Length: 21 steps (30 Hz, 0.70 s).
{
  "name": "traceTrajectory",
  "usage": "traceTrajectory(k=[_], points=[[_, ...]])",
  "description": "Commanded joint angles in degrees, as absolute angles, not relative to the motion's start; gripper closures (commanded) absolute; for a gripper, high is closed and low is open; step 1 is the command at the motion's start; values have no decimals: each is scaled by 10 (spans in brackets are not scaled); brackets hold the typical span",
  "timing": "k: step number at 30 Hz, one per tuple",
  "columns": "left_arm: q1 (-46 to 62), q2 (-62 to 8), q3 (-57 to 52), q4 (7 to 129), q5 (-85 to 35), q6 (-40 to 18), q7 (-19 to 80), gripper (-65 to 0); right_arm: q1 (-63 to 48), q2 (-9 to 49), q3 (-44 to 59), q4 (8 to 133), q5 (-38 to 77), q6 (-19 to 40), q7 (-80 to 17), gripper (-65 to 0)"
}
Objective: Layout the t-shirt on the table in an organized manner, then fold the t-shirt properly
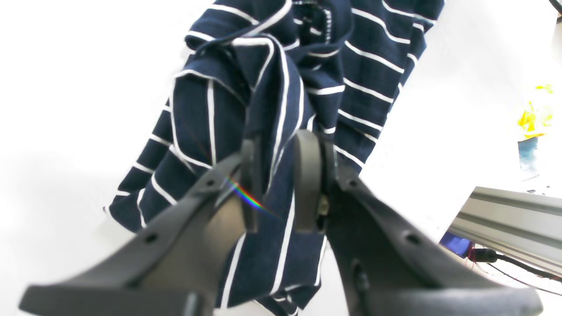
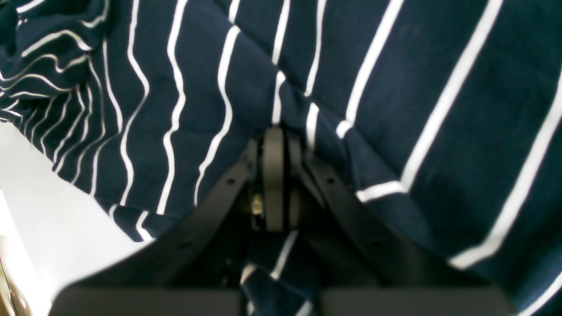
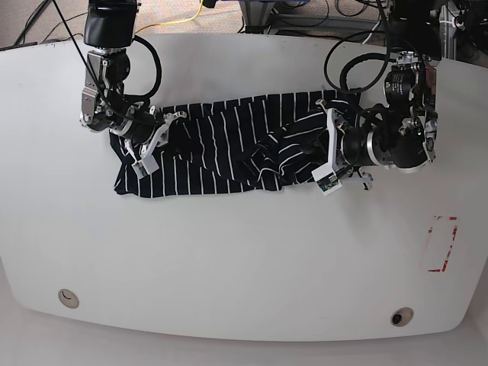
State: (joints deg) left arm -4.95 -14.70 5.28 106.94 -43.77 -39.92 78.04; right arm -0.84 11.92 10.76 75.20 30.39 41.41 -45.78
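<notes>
White surface fills the left wrist view, with an aluminium rail and a blurred yellow object at the right edge. The left claw is seen part-open, a ridge of the t-shirt standing between its fingers; whether the cloth is actually pinched cannot be told, since the contact is blurred and the jaws are not fully closed.

Right wrist view: the right claw is clenched, striped cloth bunched around its tips and hanging below, so it is judged to be gripping the t-shirt. The gripped edge itself is hidden.

Base view: the t-shirt is stretched across the surface between both claws, probably for flattening. The middle is rumpled; collar and sleeves cannot be made out.
</notes>
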Motion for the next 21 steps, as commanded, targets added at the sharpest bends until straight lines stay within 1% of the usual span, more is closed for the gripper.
traceTrajectory(k=[1,6,9,14,21], points=[[-60,-145,53,1076,-451,-400,771,-142,-14,118,103,745,251,400,-511,-13],[-60,-119,54,1077,-453,-400,771,-257,-14,118,102,745,251,400,-511,-13],[-61,-107,54,1077,-453,-400,778,-290,-13,118,102,745,251,400,-511,-13],[-87,-107,42,1079,-453,-400,799,-296,-13,118,102,745,250,400,-511,-13],[-91,-157,-35,1076,-452,-400,798,-299,-13,120,102,745,250,400,-511,-13]])
